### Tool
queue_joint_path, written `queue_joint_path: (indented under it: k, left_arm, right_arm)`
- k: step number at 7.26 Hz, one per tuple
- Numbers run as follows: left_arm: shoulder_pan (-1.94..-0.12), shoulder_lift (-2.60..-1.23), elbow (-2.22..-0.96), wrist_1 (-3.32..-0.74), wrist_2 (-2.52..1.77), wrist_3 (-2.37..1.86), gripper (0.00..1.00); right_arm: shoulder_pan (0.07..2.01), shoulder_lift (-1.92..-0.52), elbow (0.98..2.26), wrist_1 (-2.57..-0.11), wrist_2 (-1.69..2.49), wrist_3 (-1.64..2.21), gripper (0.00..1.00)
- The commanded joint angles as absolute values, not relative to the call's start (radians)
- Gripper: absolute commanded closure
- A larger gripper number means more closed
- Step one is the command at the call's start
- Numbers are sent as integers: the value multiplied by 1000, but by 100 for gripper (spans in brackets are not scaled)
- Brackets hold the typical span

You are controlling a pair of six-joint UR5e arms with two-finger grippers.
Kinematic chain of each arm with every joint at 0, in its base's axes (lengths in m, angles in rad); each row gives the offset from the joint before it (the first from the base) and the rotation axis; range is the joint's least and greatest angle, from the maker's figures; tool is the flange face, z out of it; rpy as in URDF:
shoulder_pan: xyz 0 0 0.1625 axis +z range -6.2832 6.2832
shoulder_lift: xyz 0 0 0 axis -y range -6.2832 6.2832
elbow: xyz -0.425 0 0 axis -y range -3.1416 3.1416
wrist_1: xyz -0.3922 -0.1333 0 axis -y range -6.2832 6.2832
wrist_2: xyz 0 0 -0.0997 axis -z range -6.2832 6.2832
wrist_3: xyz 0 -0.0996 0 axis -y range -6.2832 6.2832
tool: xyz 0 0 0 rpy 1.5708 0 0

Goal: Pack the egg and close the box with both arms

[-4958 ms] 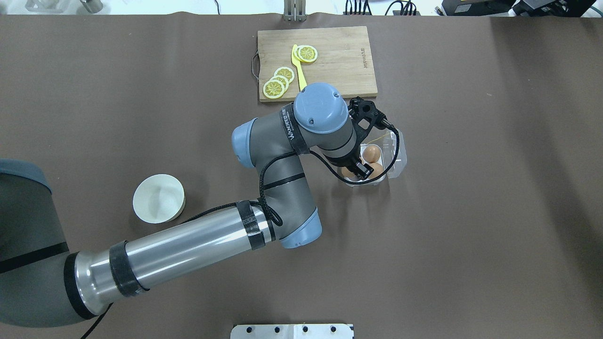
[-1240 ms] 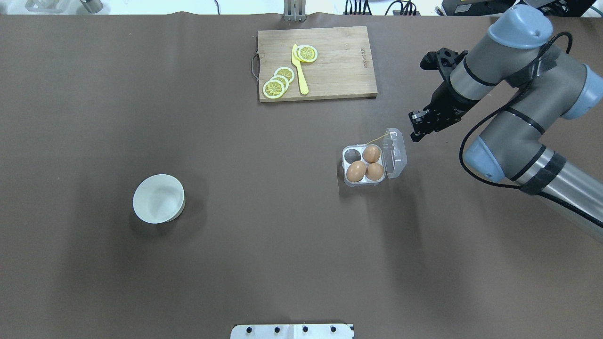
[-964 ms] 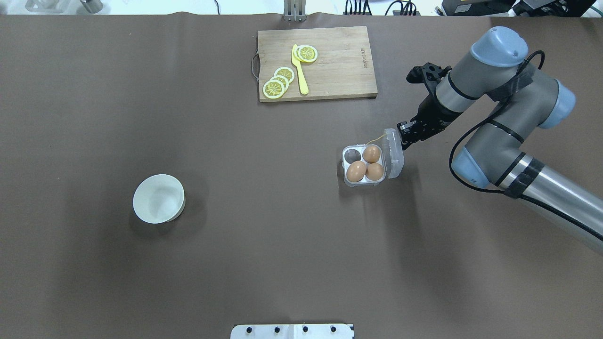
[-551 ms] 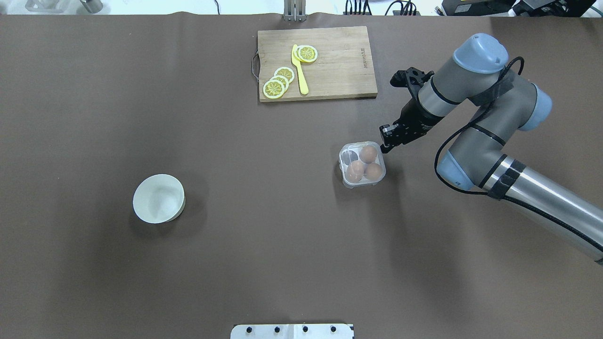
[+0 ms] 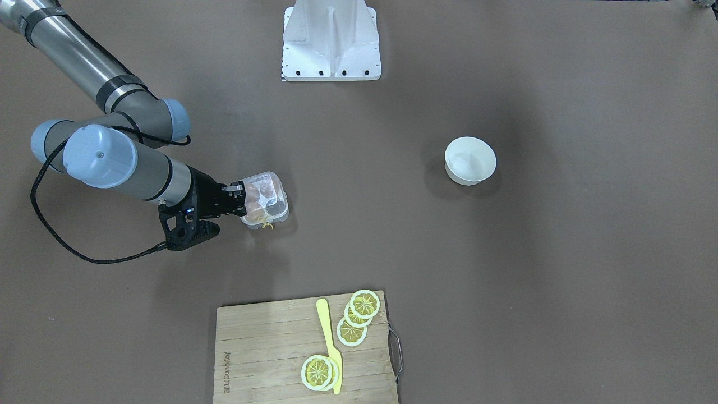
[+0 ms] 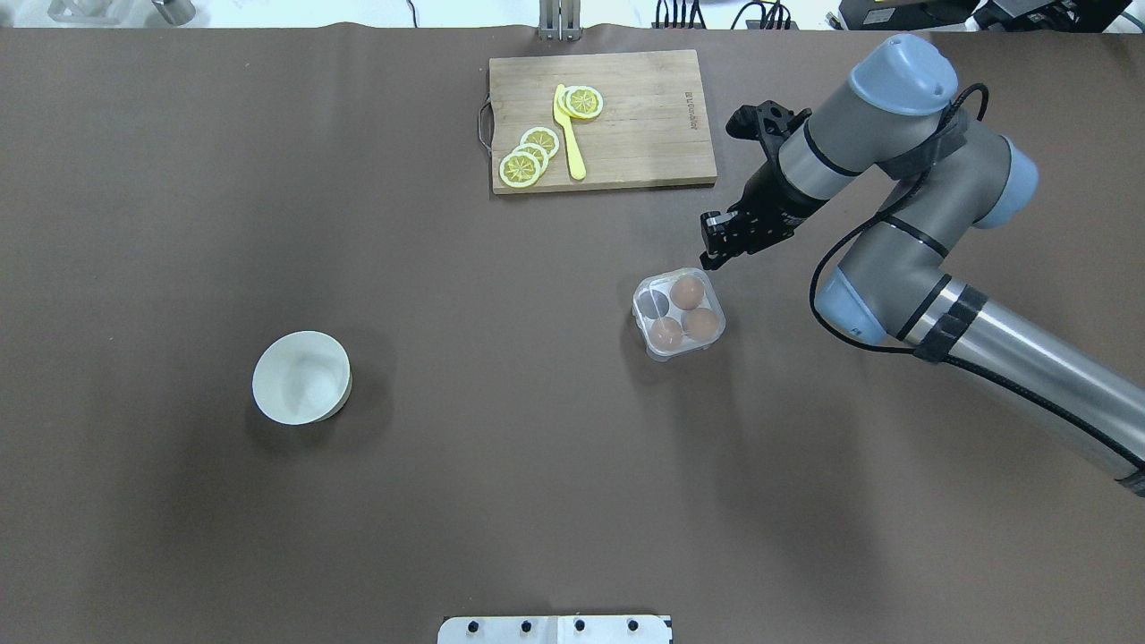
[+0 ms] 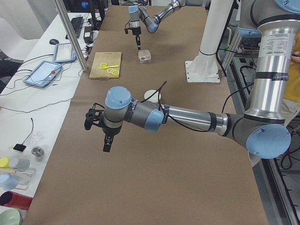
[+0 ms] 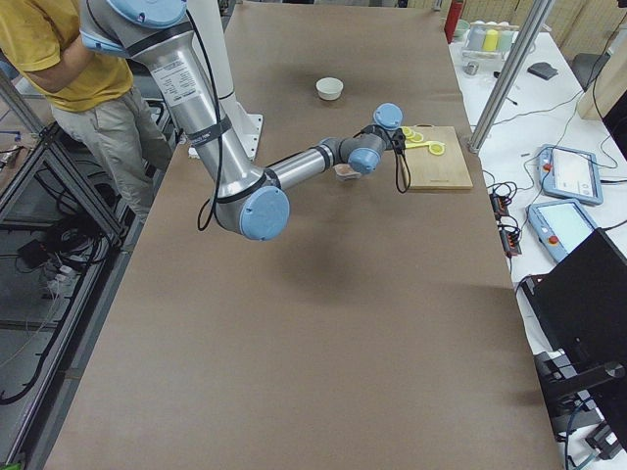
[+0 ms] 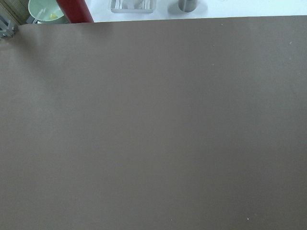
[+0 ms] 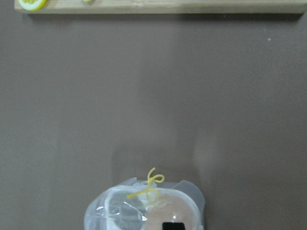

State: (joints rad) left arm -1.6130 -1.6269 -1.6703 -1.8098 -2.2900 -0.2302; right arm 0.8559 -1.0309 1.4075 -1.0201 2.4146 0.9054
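Note:
The box (image 6: pixel 678 313) stands mid-table with its clear lid down over three light-brown eggs (image 6: pixel 687 291); one cell holds none. A bit of yellow string (image 10: pixel 149 184) sticks out at its far edge. My right gripper (image 6: pixel 709 259) is shut and empty, its tip at the box's far right corner, above the lid (image 5: pixel 265 193). In the right wrist view the box (image 10: pixel 144 211) lies just under the fingertip (image 10: pixel 173 226). My left gripper (image 7: pixel 107 146) hangs over bare table far to the left, seen only in the exterior left view; it is empty, but I cannot tell whether it is open or shut.
A white bowl (image 6: pixel 301 389) stands at the left. A wooden cutting board (image 6: pixel 644 116) with lemon slices and a yellow knife (image 6: pixel 569 134) lies at the far edge, just beyond the right gripper. The white stand (image 5: pixel 331 39) is at the robot's side.
The left arm left the box and went out of the overhead view. The right gripper came in from the right and pushed the lid over shut. The box slid slightly left.

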Motion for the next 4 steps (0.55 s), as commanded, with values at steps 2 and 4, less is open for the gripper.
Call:
queue_joint_path:
  k: [2, 4]
  left_arm:
    - [-1641, -1600, -1674, -1816, -2340, -226, 3]
    - [-1663, -1592, -1681, -1813, -2349, -225, 3]
  right_arm:
    - [1052, -1130, 1507, -1023, 2407, 859, 0]
    - [1176, -1256, 1543, -1026, 2410, 760, 0]
